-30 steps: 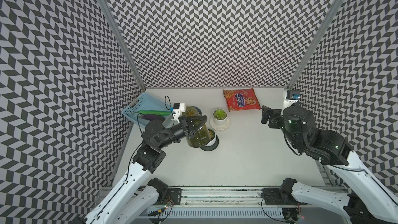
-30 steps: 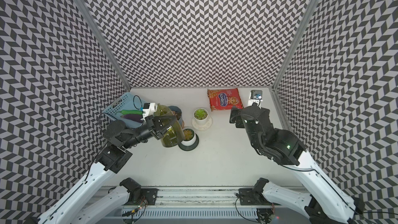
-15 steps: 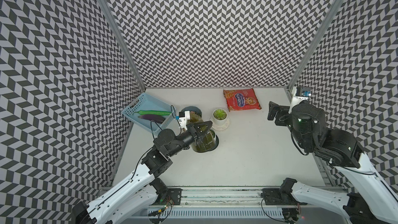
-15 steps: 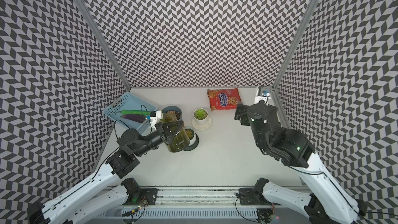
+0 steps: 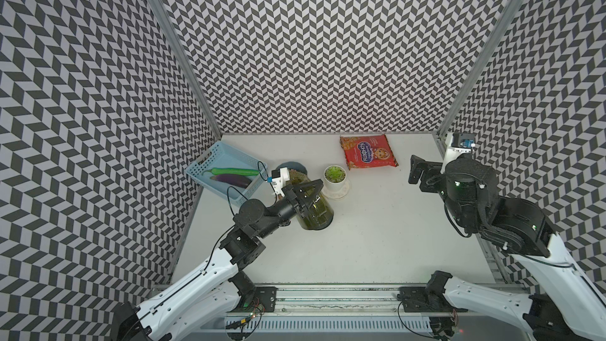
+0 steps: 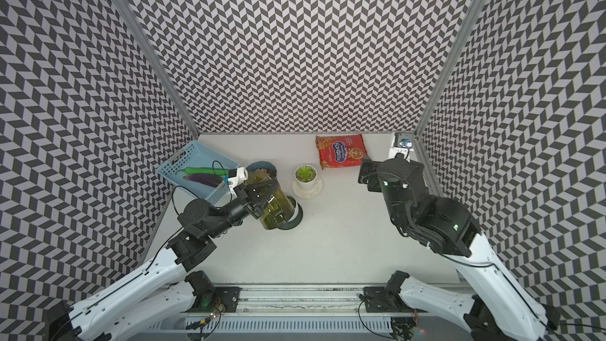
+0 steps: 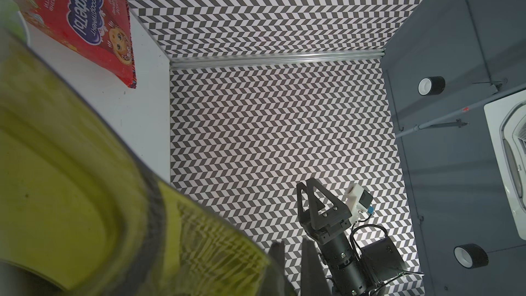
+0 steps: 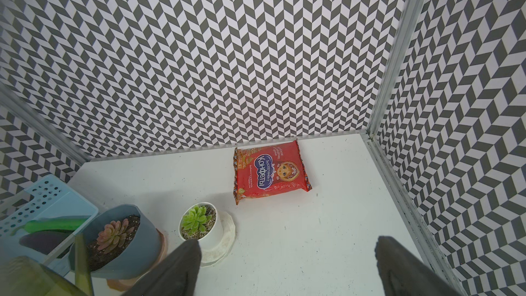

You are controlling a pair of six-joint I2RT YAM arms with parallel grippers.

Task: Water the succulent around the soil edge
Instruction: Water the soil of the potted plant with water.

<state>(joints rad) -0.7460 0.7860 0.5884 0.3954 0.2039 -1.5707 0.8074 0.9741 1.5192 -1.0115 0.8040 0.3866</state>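
In both top views the left gripper (image 5: 306, 191) was clenched on an olive-green see-through jug (image 5: 316, 214), which hung tilted at the left of the table (image 5: 377, 241), above a dark round dish (image 6: 295, 218). The jug was just near of a blue-grey pot (image 6: 262, 168) and to the near left of the green succulent (image 5: 334, 173), whose white pot sat on a white saucer (image 5: 342, 191); it was over neither pot's soil. From above, the jug and the left gripper hid part of the blue-grey pot. Only the right wrist view showed the pink succulent (image 8: 113, 232) in its dark soil, with a blurred green edge of the jug close beside that pot. That view also showed the right gripper (image 8: 287, 243) released, its fingers (image 8: 182, 266) spread wide with nothing between them; in a top view it hovered at the far right. The left wrist view was filled at the lower left by the blurred jug, with the right gripper across the table. A red sweets packet (image 5: 367, 155) lay at the far wall. A blue basket (image 5: 226, 155) at the far left held a green vegetable (image 5: 232, 171) and an aubergine (image 5: 229, 179).
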